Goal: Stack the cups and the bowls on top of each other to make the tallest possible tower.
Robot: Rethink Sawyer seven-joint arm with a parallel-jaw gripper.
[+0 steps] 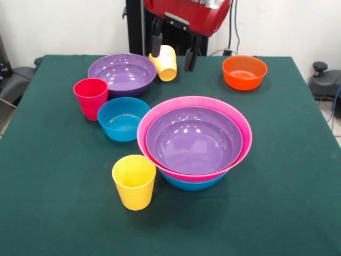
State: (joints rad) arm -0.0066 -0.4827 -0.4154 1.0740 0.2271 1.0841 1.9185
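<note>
My gripper (173,53) hangs spread, a tilted yellow cup (165,62) on the table, not clamped. Below me the tower (194,141) is three bowls: blue, pink, purple. Loose bowls and cups around it remain to stack.

We saw the tower (194,160), purple bowl (194,140) nested in pink bowl (234,114) over blue bowl (193,184); a yellow cup (134,181) stood upright beside it.
</note>
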